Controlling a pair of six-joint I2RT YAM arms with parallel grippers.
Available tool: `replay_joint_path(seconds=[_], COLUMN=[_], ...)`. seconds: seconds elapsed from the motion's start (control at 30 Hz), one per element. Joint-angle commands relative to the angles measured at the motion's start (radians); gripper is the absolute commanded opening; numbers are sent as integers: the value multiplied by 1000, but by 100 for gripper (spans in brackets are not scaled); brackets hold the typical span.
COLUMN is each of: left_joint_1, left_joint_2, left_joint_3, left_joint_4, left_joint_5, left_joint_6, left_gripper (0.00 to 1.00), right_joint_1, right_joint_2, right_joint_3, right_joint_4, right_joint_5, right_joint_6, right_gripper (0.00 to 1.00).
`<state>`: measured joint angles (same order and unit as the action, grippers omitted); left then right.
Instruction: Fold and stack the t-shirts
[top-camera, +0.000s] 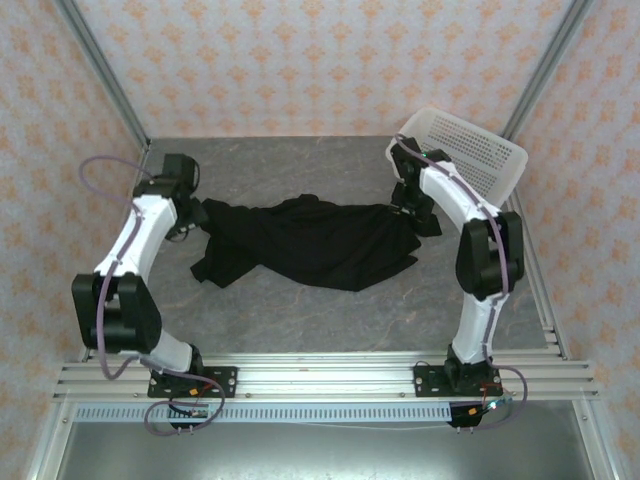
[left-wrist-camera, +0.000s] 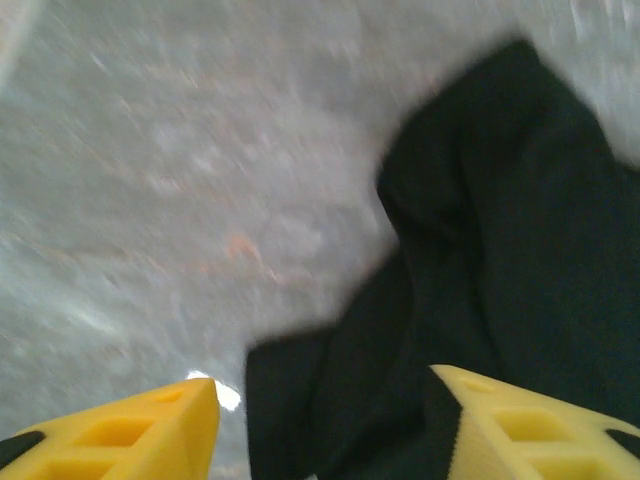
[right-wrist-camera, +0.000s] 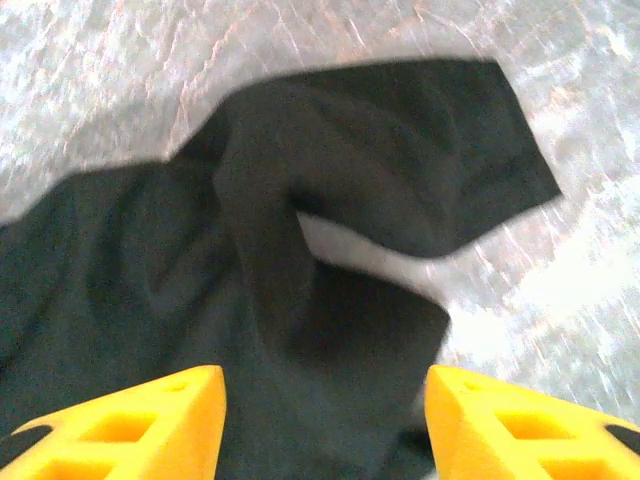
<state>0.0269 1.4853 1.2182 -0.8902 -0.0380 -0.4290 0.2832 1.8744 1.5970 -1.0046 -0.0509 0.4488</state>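
The left pincer (left-wrist-camera: 322, 385) and right pincer (right-wrist-camera: 325, 375) are open. The black t-shirt (top-camera: 320, 240) under them is bunched, so grabbing two layers could fold it crooked.

The t-shirt (top-camera: 310, 240) was soft, matt black cloth, creased and rumpled. The counter (top-camera: 300, 320) beneath looked like grey mottled stone with a faint sheen. The left gripper (left-wrist-camera: 325, 400) and right gripper (right-wrist-camera: 325, 385) had smooth yellow plastic fingers. The basket (top-camera: 480, 150) was white perforated plastic, and the rail (top-camera: 320, 375) was ribbed bare metal.
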Motion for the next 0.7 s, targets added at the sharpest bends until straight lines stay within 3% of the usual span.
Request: replay_joint_path(seconds=[0.0,0.13,0.33,0.43,0.57,0.67], left_joint_1=[-67,-90,-90,-90,-90,-89], left_joint_2=[4,44,125,162,147,130], left_joint_3=[-102,-122,-107,-96,-79,-69], left_joint_4=[-11,-3,10,7,-4,-4], left_joint_5=[93,55,-76,-112,-135,-120], left_joint_6=[-22,-25,6,5,-7,-1], left_gripper=[59,59,55,49,36,25], right_joint_1=[92,256,429,426,348,265], right_joint_2=[-120,-84,121,223,266,252], right_joint_3=[-75,-132,-25,12,17,19], right_joint_4=[14,101,165,147,92,80], right_joint_5=[-40,-148,-202,-190,-95,-65], right_joint_6=[23,90,121,114,100,68], right_gripper=[57,57,55,40,2,0])
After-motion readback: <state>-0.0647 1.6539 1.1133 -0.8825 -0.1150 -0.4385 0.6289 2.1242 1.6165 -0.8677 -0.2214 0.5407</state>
